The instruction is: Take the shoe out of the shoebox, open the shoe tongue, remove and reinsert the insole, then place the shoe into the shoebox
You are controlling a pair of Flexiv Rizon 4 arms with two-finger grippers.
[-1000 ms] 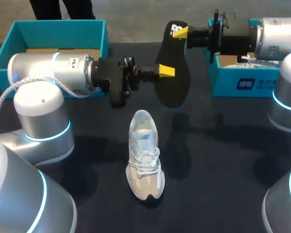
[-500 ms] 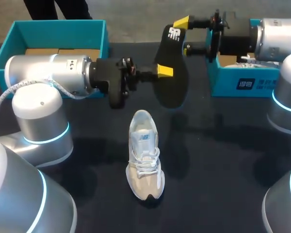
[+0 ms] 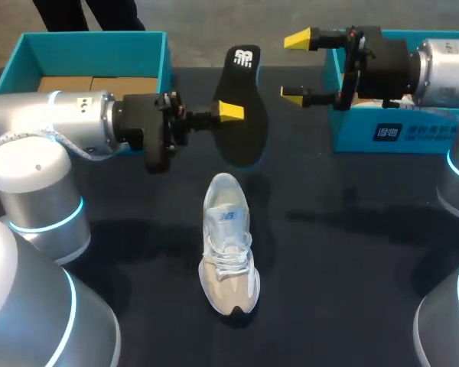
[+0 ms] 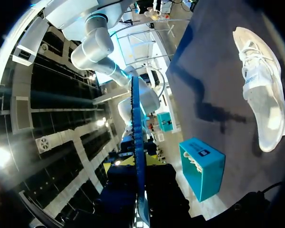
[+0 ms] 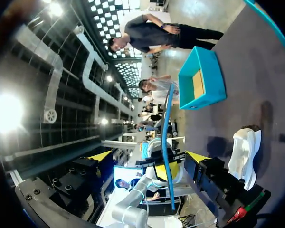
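On the dark table (image 3: 329,267) we take the shoe (image 3: 228,245) as ref. for all else.

Our left arm (image 3: 53,122) comes in from the shoe's left and stretches across above the tabletop, beyond the heel end. Our right arm (image 3: 444,69) comes in from the shoe's far right, also beyond the heel, and passes over the right box (image 3: 398,130).

That teal box sits beyond the shoe and well to its right. The left box (image 3: 92,53), teal too, sits beyond the shoe and well to its left, partly hidden by the left arm.

The shoe itself is white/grey and stands on its sole approx. mid-table. Its toe points towards us and its heel away, w/ laces on top. No gripper touches it.

The insole (image 3: 241,115) is black w/ a white mark at its far end. It's held in the air just beyond the shoe's heel, clear of the shoe, and reads as a thin edge-on strip in both wrist views.

The left gripper (image 3: 233,113) is clamped on the insole approx. mid-length. One yellow tip is pressed on the face we see, the other is hidden behind.

The right gripper (image 3: 297,66) is beyond the shoe and right of the insole. Its fingers are spread wide and apart from the insole, holding nothing.
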